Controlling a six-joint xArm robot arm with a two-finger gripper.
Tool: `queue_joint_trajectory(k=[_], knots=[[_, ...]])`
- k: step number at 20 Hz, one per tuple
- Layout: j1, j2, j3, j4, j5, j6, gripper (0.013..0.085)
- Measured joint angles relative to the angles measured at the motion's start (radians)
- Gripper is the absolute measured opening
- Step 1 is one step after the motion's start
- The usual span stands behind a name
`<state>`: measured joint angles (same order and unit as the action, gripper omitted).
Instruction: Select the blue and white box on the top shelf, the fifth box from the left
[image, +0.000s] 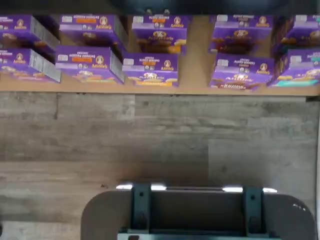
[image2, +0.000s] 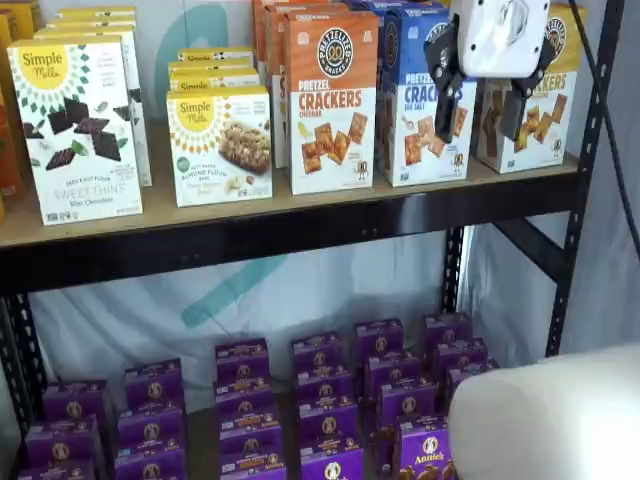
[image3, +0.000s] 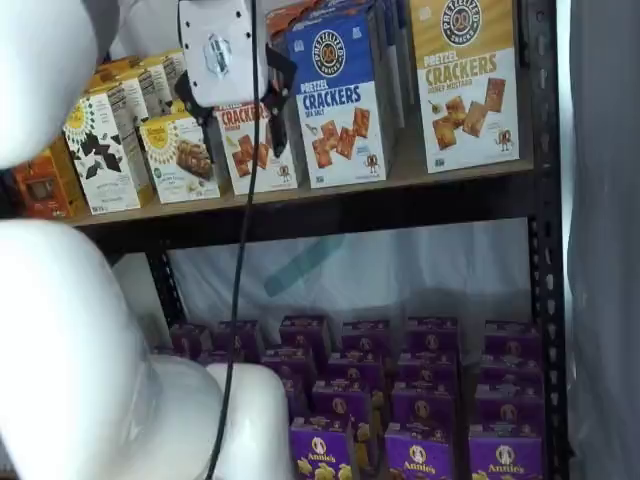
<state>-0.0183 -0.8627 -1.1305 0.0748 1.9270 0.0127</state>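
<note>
Blue and white, your cracker box stands on the top shelf right behind the hand, partly covered by it. The hand's black fingers hang well apart, holding nothing. Just beside the hand you have an orange cracker box on one side and a yellow one on the other. Purple boxes sit far below.

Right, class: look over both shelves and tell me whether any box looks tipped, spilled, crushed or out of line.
Nothing stands out. The blue and white pretzel cracker box stands upright and square on the wooden top shelf, like the orange cheddar cracker box beside it. The small purple boxes below sit in fairly even rows. The white-bodied gripper is open in front of the top shelf.
</note>
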Motion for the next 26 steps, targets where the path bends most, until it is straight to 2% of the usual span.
queue_joint_trajectory(k=[11,18,21,26], knots=[[0.000,0.101,-0.074,-0.029,-0.090,-0.011,0.0850],[-0.039,0.165,-0.132,-0.021,-0.119,-0.049,0.0850],[-0.044,0.192,-0.157,-0.037,-0.123,-0.058,0.0850],[-0.065,0.215,-0.175,-0.030,-0.145,-0.077,0.0850]])
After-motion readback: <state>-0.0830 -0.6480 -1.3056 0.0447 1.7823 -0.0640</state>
